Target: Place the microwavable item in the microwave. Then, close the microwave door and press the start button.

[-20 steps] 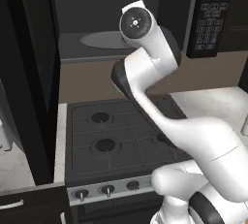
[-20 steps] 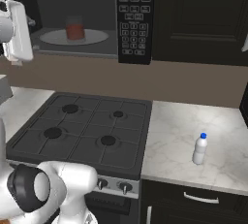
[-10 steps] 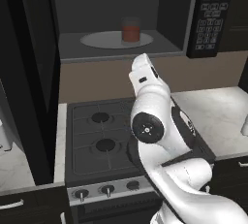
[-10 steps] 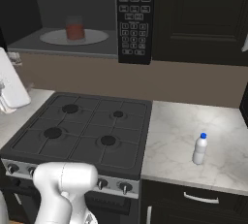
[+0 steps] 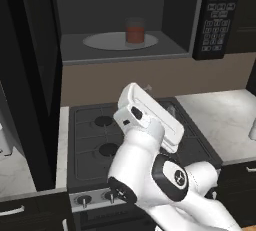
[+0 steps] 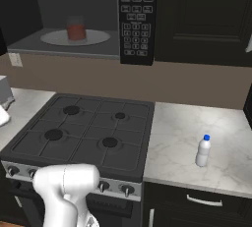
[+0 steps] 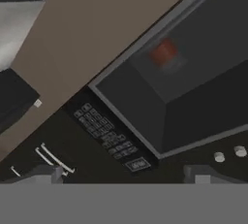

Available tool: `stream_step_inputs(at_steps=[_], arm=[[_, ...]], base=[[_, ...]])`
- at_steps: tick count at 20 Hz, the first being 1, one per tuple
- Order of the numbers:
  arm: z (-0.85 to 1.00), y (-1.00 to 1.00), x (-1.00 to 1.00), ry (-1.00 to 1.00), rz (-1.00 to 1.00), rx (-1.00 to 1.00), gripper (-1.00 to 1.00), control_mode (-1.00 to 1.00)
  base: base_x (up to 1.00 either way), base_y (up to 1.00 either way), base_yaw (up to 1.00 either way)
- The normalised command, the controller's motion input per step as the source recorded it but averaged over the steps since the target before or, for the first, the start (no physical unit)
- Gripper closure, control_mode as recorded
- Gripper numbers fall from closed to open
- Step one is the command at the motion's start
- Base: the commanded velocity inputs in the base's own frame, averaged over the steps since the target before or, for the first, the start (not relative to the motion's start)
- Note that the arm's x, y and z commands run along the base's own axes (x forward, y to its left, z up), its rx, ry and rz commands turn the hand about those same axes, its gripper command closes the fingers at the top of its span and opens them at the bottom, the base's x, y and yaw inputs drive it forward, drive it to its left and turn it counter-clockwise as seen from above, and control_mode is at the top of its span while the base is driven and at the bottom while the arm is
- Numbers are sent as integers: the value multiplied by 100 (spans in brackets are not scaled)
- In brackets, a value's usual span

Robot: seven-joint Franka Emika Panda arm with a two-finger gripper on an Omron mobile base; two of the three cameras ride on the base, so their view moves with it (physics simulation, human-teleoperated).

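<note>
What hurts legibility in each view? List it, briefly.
Left base view: even, flat render; the glass tumbler is faint and blurry, and the microwave door is near-black and featureless. Right base view: sharp; the keypad is readable as buttons, not labels. Hand view: rolled and soft; the tumbler is a reddish blur.

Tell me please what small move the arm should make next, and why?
Probably swing toward the microwave door to push it shut. The glass tumbler already stands on the turntable plate inside the microwave, the door stands wide open, and the gripper is open and empty.
</note>
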Motion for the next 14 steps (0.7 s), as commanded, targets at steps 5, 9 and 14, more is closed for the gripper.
stream_step_inputs(at_steps=[5, 9, 14], arm=[[-39, 53, -32, -4, -17, -29, -100, -100], [-89, 26, -3, -4, -5, -28, -100, -100], [-39, 80, -4, -1, -8, -27, -100, -100]], base=[[0, 0, 0], [0, 0, 0], [0, 0, 0]])
